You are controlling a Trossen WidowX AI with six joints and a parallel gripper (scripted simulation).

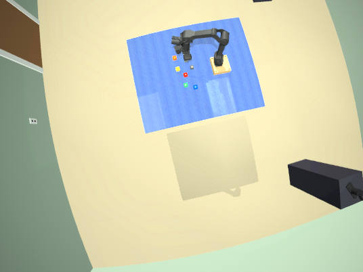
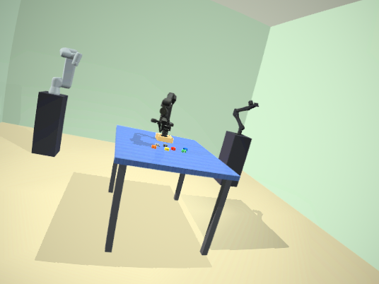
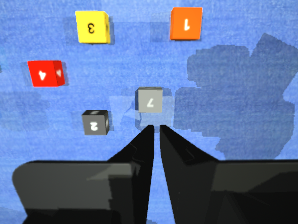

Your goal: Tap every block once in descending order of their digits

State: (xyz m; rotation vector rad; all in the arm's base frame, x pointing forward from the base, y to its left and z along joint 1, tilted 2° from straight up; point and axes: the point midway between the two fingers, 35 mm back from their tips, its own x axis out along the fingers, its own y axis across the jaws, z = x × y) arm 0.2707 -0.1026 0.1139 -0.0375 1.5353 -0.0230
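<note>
Gripper (image 1: 187, 58) (image 2: 164, 135) (image 3: 156, 130) is held closed above the table (image 1: 152, 115) (image 2: 141, 155) (image 3: 50, 150), with nothing gripped. Its tips are seen near the light gray block (image 2: 157, 145) (image 3: 150, 100), on which a 7 is printed, and its top face is left uncovered in the wrist view. In that view, a dark gray block (image 1: 191, 67) (image 2: 165, 145) (image 3: 95, 124) marked 2 is seen lower left of the 7 block, a red block (image 1: 185, 74) (image 2: 173, 148) (image 3: 46, 74) marked 4 farther left, a yellow block (image 1: 177, 69) (image 2: 167, 149) (image 3: 92, 27) marked 3 upper left, and an orange block (image 1: 175, 57) (image 2: 153, 147) (image 3: 186, 24) marked 1 upper right. In the top view, a green block (image 1: 185, 85) (image 2: 184, 150) and a blue block (image 1: 195, 86) (image 2: 185, 149) are placed well below the 7 block's spot; their digits cannot be read.
</note>
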